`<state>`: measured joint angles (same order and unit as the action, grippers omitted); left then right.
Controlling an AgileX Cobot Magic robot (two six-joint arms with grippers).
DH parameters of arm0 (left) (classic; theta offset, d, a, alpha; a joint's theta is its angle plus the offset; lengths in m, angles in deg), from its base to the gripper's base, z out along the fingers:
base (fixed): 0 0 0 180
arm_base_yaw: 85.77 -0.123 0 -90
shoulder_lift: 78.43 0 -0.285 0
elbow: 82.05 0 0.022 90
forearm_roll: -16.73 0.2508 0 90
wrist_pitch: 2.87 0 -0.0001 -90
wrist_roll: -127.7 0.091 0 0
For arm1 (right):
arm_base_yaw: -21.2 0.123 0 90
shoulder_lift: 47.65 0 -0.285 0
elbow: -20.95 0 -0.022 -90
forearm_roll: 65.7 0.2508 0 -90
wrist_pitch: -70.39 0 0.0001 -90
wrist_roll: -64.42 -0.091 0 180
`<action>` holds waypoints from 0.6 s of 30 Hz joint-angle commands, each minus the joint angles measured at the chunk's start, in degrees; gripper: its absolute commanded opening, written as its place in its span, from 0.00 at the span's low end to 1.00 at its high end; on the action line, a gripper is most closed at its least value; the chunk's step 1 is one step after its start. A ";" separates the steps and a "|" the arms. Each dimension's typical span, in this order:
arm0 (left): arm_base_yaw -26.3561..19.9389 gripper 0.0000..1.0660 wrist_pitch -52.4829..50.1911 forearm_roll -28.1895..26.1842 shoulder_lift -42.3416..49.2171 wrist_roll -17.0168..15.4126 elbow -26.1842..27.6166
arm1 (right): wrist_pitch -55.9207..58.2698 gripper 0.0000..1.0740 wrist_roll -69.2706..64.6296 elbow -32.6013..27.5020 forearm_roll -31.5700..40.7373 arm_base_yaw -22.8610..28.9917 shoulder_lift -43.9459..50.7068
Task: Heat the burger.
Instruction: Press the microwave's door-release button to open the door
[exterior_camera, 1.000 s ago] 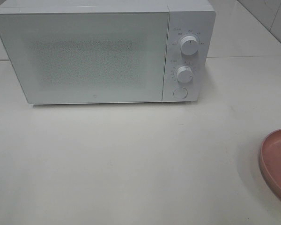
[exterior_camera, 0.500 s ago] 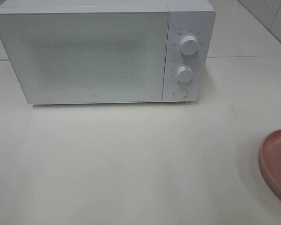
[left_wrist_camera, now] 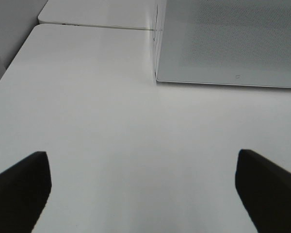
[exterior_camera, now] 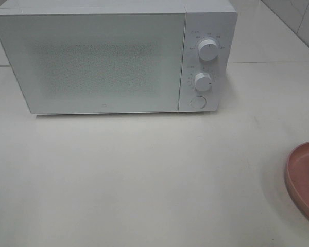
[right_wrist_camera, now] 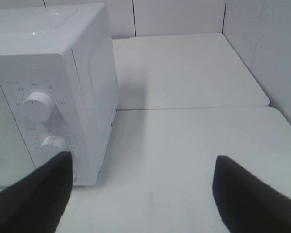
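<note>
Exterior high: microwave (exterior_camera: pixel 108 62), door (exterior_camera: pixel 92 98) shut, burger unseen — left fingers (left_wrist_camera: pixel 19 189) and right fingers (right_wrist_camera: pixel 34 199) wide, empty — best press round button (exterior_camera: pixel 198 102) squarely first.

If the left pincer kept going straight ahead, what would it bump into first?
Most likely the white microwave: its door's left edge sits straight ahead of the open left pincer, with only table in between. Depth is unclear, so it might slip just past that edge.

Bare tabletop (exterior_camera: pixel 144 180) spreads before the closed microwave (exterior_camera: pixel 103 59); a pink plate (exterior_camera: pixel 305 180) occupies the right edge.
</note>
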<state>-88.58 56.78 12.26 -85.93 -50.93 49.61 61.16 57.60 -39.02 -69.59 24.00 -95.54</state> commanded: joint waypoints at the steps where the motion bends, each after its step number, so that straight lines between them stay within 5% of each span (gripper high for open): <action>1: 0.11 0.92 -0.23 -0.06 1.55 -0.17 0.00 | -7.73 0.69 1.09 0.00 -1.09 0.11 -2.92; 14: 0.11 0.92 -0.23 -0.06 1.55 -0.17 0.00 | -27.62 0.68 2.41 0.00 -3.27 0.11 -20.45; 18: 0.11 0.92 -0.23 -0.06 1.55 -0.17 0.00 | -31.34 0.68 6.36 0.00 1.89 0.74 -27.33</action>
<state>-88.58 56.78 12.26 -85.93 -50.93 49.61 32.52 61.04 -39.02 -70.85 24.12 -120.06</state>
